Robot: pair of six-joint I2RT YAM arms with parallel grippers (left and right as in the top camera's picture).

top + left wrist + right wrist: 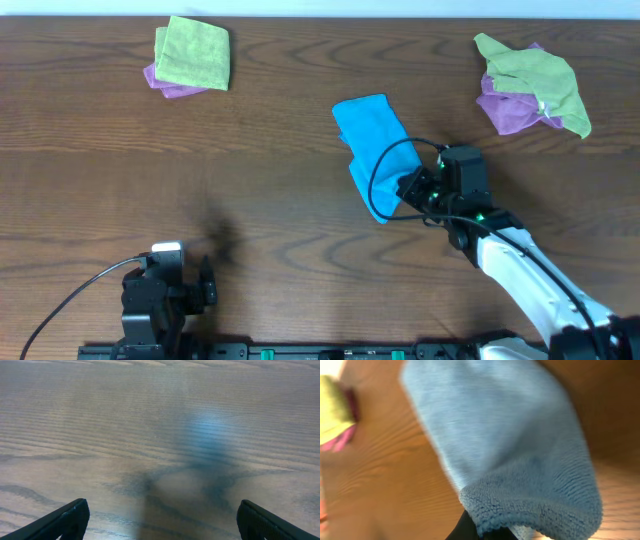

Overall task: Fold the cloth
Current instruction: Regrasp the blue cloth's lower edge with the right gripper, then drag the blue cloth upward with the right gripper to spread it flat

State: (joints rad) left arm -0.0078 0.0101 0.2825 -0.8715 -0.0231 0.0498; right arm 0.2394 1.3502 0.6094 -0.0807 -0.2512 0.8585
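Right gripper [408,190] pinches the near end of the blue cloth [370,135] (which lies on the table [300,220]). Left gripper [160,517] hovers over the wood, jaws spread wide.

The overhead camera is looking straight down on the desk [280,200]. The left wrist camera is skimming bare wood up close, while the right wrist camera is crowding the blue cloth [520,435], which is also showing overhead.
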